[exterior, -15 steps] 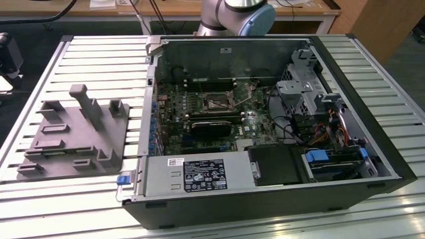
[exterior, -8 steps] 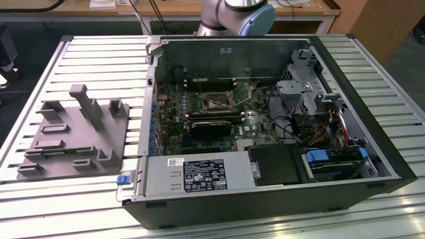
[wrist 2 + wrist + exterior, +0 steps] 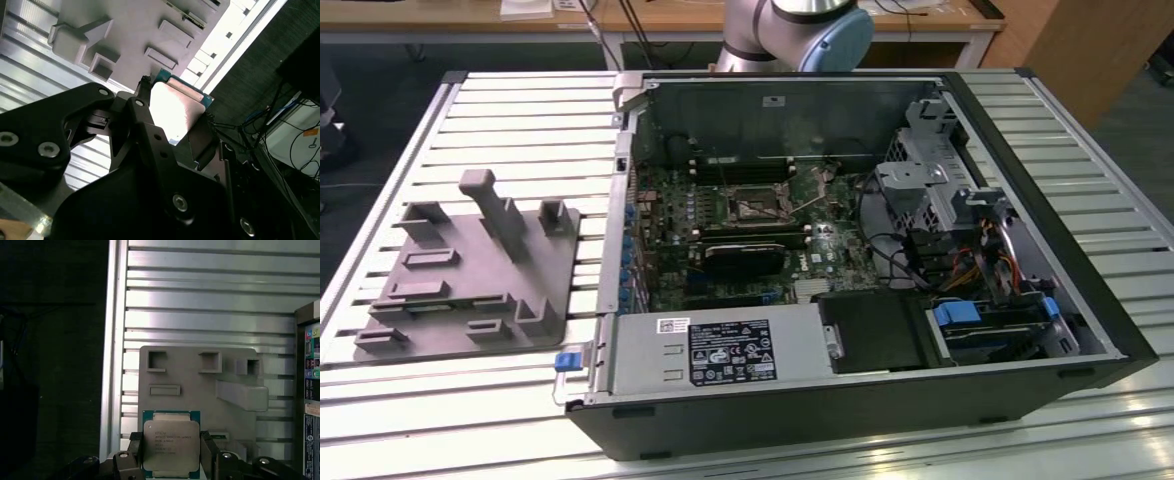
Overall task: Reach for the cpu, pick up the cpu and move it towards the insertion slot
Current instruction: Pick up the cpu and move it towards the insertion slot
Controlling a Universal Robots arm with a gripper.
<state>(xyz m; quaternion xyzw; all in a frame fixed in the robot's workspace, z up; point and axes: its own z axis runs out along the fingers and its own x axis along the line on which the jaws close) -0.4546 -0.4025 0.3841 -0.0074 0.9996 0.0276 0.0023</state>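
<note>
- The gripper (image 3: 171,456) is closed to the width of the cpu (image 3: 171,441) and grips it by two opposite edges. One black finger (image 3: 208,450) sits on each side, and in the first wrist view the silvery face is turned to the camera.
- The cpu hangs in the air, apart from the grey plastic block (image 3: 200,390) behind it and near the table's edge, with dark floor beyond.
- The hold is on thin edges only, so I judge that a knock or a sharp swing could tilt the cpu or let it slip. So close to the table's edge, it might then fall to the floor and not onto the slats.
- The block's upright posts (image 3: 494,215) are the nearest thing to catch on if the cpu travels low across it.
- The slatted table (image 3: 520,100) carries the block by its edge on the exterior view's left. A strip of bare slats between the block and the computer case (image 3: 1014,150) offers the freest room.
- The case lies open on top, but the wall facing the block stands up as a rim, so a low path would strike it.
- The insertion slot (image 3: 758,207) sits on the board toward the case's far wall. A black heatsink-like block (image 3: 744,255) lies just beside it, and loose cables (image 3: 897,255) are on the exterior view's right.
- Room there is tight, so a skewed cpu could snag or land crooked on the metal frame.
</note>
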